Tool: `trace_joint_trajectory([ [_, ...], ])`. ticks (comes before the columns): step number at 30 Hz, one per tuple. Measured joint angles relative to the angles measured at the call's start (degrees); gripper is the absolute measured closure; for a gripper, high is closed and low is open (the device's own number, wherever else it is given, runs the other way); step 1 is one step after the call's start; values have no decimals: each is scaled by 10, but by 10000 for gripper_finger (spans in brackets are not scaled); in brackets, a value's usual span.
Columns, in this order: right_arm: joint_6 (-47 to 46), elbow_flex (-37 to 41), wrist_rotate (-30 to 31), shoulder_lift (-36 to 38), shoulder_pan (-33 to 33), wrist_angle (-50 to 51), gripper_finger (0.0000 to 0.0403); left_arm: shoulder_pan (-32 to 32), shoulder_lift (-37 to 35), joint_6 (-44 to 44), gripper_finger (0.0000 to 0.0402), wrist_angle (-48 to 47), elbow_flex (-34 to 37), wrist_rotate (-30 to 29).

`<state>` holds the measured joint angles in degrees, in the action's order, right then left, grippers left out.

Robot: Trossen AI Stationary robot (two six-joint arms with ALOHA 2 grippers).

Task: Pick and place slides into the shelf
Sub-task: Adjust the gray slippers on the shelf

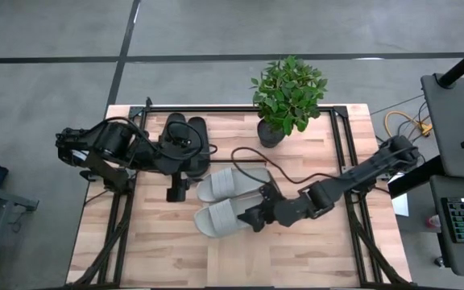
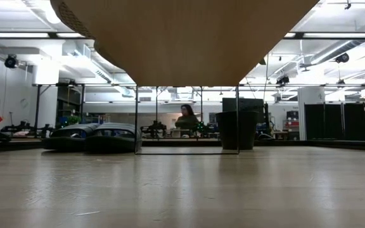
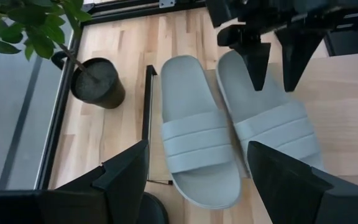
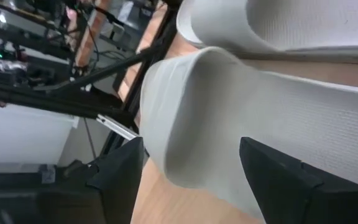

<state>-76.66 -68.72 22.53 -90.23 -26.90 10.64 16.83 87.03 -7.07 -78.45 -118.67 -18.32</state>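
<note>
Two pale grey slides lie side by side, soles down, on the shelf's top; the low view shows the shelf from below. My right gripper is open at the heel end of the nearer grey slide, whose side edge shows between its fingers with no touch showing. A black pair of slides rests on the table at the far left. My left gripper hangs open above the grey slides' toe ends, near the black pair.
A potted plant stands at the table's far side, its dark pot close to the far grey slide's heel. Black frame rails run along the table's sides. A thin black bar lies beside the slides. A person sits far behind.
</note>
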Motion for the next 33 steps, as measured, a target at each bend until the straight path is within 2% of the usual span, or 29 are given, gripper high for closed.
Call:
trace_joint_trajectory([
  [9,11,-28,-35,-25,18,-1,164,0,-4,13,146,-1,0,1],
  [16,-2,-31,-14,-10,18,9,170,0,-9,15,146,-1,0,2],
  [27,-9,-95,-9,-7,27,125,170,0,-10,20,146,-1,0,3],
  [33,-9,-102,-23,-7,44,133,170,0,-9,20,146,-1,0,18],
])
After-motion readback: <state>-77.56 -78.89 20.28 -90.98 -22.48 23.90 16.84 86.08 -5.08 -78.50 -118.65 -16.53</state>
